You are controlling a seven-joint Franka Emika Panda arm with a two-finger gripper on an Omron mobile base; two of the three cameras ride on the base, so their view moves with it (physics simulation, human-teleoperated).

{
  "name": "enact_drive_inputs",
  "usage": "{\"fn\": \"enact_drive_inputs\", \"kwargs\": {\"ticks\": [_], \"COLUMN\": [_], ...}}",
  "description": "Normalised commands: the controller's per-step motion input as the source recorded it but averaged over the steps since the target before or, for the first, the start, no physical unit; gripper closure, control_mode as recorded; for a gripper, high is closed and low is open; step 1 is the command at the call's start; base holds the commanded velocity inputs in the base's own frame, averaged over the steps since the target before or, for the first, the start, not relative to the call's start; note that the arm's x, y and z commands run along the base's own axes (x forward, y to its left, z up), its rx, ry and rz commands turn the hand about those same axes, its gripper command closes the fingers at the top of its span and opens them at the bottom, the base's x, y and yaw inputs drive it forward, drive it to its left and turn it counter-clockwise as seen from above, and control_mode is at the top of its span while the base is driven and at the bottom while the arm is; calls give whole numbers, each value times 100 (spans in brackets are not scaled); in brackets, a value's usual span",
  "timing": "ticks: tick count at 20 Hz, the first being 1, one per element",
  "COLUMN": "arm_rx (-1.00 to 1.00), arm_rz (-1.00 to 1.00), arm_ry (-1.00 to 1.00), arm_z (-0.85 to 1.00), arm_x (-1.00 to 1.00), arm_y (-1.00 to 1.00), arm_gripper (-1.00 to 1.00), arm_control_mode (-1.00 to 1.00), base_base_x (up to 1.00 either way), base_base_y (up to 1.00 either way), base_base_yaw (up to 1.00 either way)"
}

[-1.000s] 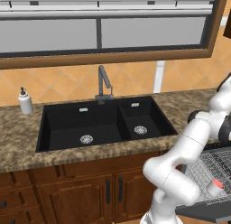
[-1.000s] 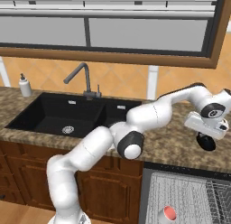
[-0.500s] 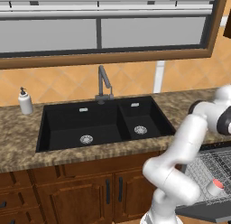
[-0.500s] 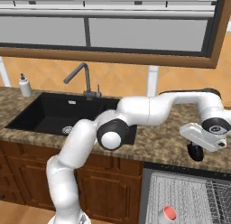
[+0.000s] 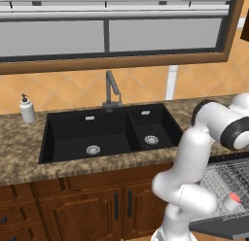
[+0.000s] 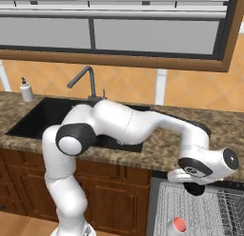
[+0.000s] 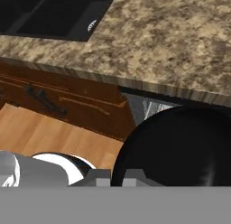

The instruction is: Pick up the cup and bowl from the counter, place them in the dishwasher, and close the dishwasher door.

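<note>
Bowl (image 7: 180, 146), dark and round, hung clamped in the hand (image 6: 194, 186) directly above the dishwasher rack (image 6: 209, 211), cup (image 6: 177, 225) below.

1. The cup (image 6: 178, 225) sits in the dishwasher (image 6: 209, 216) rack, at 5 o'clock of the sink (image 6: 43, 117).
2. The soap bottle (image 5: 27, 109) stands on the counter (image 5: 19, 152), at 9 o'clock of the sink.

Ahead of me a wide window (image 5: 112, 33) in a brown wooden frame sits above an orange tiled wall (image 5: 63, 94). Below, I see brown wooden cabinets (image 5: 92, 206) and a light wooden floor (image 7: 54, 133).
</note>
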Motion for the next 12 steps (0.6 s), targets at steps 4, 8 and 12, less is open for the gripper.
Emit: {"fn": "enact_drive_inputs", "kwargs": {"ticks": [4,8,12], "arm_rx": [-14,0,-1], "arm_rz": [14,6,0], "arm_ry": [-8,3,12], "arm_z": [-31,-72,-80], "arm_x": [-70,-16,11], "arm_y": [18,5,-21], "arm_gripper": [100,100,100], "arm_control_mode": [-100,-100,-100], "base_base_x": [0,0,0], "base_base_y": [0,0,0], "base_base_yaw": [0,0,0]}}
